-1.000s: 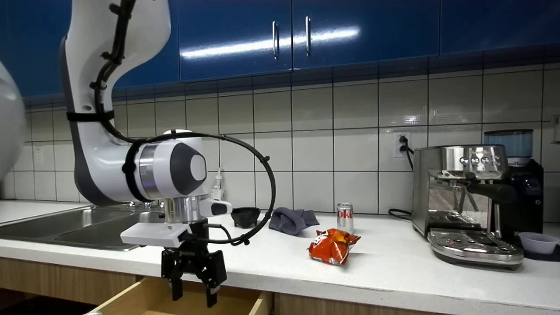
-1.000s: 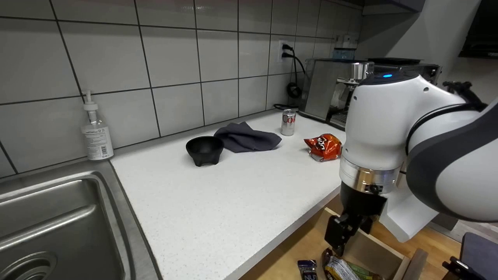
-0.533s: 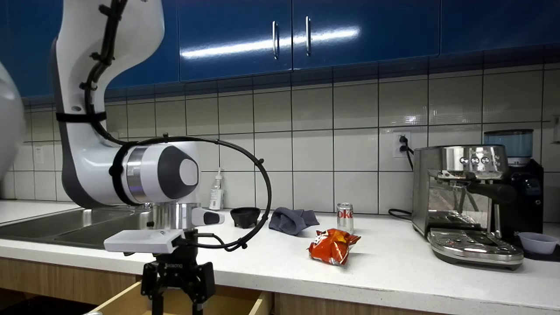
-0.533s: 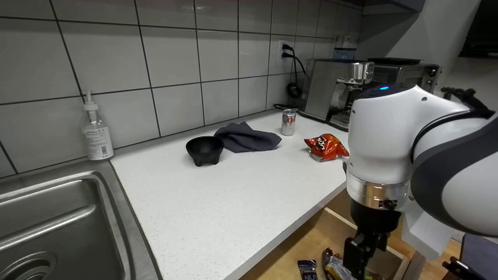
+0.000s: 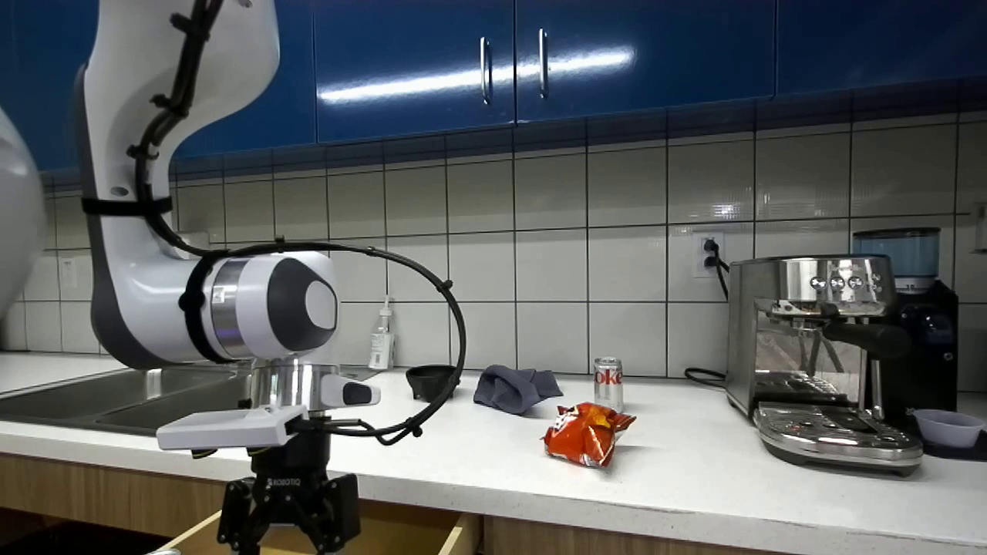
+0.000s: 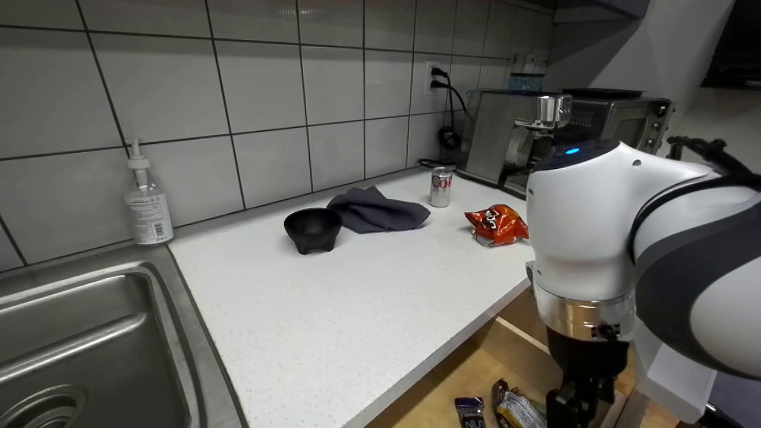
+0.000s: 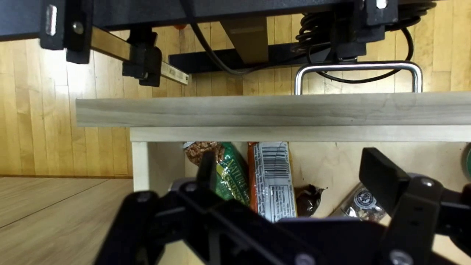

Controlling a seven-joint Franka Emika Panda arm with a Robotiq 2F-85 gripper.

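My gripper [image 7: 289, 158] stands open over a pulled-out wooden drawer [image 7: 272, 110], nothing between its fingers. In the wrist view the left finger overlaps a green granola bar packet [image 7: 235, 176]; whether they touch I cannot tell. Beside that lies an orange packet with a white barcode label [image 7: 274, 176], then a dark brown wrapper [image 7: 308, 200]. A clear wrapper with a round logo [image 7: 364, 198] is partly hidden by the right finger. An exterior view also shows a dark blue bar [image 6: 469, 410] in the drawer. Fingertips are cut off below in both exterior views.
The white counter [image 5: 694, 478] bears a red chip bag [image 5: 587, 435], a Coke can [image 5: 608, 385], a grey cloth [image 5: 513, 389], a black bowl [image 5: 430, 381] and an espresso machine [image 5: 810, 362]. A metal handle [image 7: 357, 66] sticks out from the drawer front. A sink [image 6: 77, 339] adjoins the counter.
The arm has come down and away from the counter, bringing the gripper lower over the drawer. The jaws have stayed open. Things on the counter have not moved.
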